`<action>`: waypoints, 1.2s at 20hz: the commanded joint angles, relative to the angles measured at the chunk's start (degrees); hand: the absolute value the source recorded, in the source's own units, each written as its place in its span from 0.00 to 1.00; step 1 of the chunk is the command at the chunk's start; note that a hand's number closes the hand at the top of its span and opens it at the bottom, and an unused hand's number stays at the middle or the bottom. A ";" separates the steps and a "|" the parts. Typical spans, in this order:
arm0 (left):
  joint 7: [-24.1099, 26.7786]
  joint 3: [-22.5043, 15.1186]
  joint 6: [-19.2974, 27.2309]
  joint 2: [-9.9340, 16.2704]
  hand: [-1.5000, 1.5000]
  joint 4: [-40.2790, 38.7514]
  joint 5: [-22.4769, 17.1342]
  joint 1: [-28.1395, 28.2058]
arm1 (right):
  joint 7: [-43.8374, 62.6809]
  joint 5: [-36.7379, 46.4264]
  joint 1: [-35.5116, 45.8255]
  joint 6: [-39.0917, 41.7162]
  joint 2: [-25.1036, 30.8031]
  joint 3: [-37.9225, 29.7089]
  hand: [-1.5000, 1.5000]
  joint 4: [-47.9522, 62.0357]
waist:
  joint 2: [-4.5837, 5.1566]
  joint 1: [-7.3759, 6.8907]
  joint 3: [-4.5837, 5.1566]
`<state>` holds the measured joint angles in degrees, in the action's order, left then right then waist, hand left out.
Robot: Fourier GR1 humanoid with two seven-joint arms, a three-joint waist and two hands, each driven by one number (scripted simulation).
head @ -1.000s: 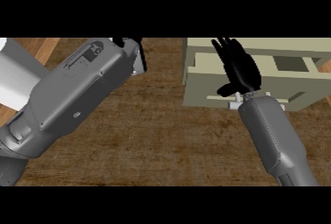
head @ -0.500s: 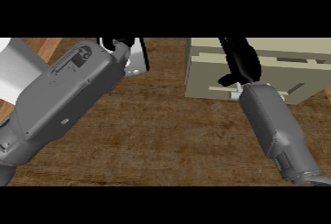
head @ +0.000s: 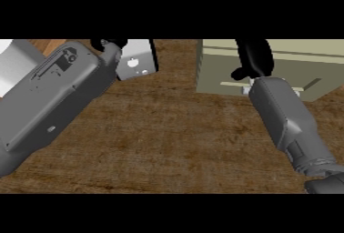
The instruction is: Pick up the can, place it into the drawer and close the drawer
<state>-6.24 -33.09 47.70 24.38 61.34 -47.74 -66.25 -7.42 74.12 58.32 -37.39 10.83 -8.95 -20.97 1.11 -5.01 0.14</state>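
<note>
The beige drawer unit [head: 218, 68] stands at the upper right of the head view. My right hand [head: 254, 57] lies over its front and top, straight and pointing away, its tips cut off by the view's upper edge; the thumb sits by a pale strip on the unit's front. Whether the drawer stands open I cannot tell. My left forearm [head: 57, 100] fills the left side. Only a bit of the left hand [head: 111, 43] shows at the top edge, beside a pale grey object [head: 138, 59]. No can shows anywhere.
The brown wood-grain counter [head: 174, 145] spreads across the middle and bottom. A white object [head: 13, 57] shows at the far left edge behind the left forearm.
My right hand has slid farther away over the drawer unit, its tips now past the top edge. The unit reaches less far down the view. The left forearm has shifted left and slightly down.
</note>
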 commanded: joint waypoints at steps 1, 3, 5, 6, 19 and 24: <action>-2.47 -1.08 2.22 -0.12 0.00 3.17 1.22 -0.54 | 0.99 0.00 4.82 -1.74 0.73 -1.41 0.00 3.95 | 0.25 -0.40 -0.29; -1.48 -0.11 1.12 1.32 0.00 4.58 1.20 1.16 | 2.08 1.08 5.33 -3.15 0.55 -1.05 0.00 5.53 | 0.51 -1.13 -0.26; -1.39 -0.57 1.67 1.25 0.00 4.69 1.89 1.94 | 1.75 0.40 6.47 -2.84 2.37 -2.02 0.00 6.23 | 0.74 -1.18 -0.28; -1.44 -0.02 0.48 0.60 0.00 3.41 1.41 1.12 | 2.22 0.64 8.49 -1.41 2.93 -1.97 0.00 6.68 | 1.27 -1.28 -0.28; -3.39 0.27 0.58 2.54 0.00 8.17 1.65 4.34 | -9.58 -14.79 14.09 10.37 -0.28 -15.50 0.00 8.71 | 1.06 -1.77 -0.57; -3.05 0.40 0.66 3.39 0.00 10.24 1.92 6.64 | -14.15 -22.92 14.01 15.94 0.59 -23.37 0.00 9.05 | 0.57 -1.50 -0.44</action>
<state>-9.55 -32.63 48.06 27.77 70.25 -45.90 -61.61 -20.26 59.40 68.27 -24.56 13.22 -25.10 -10.24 2.31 -5.30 -0.72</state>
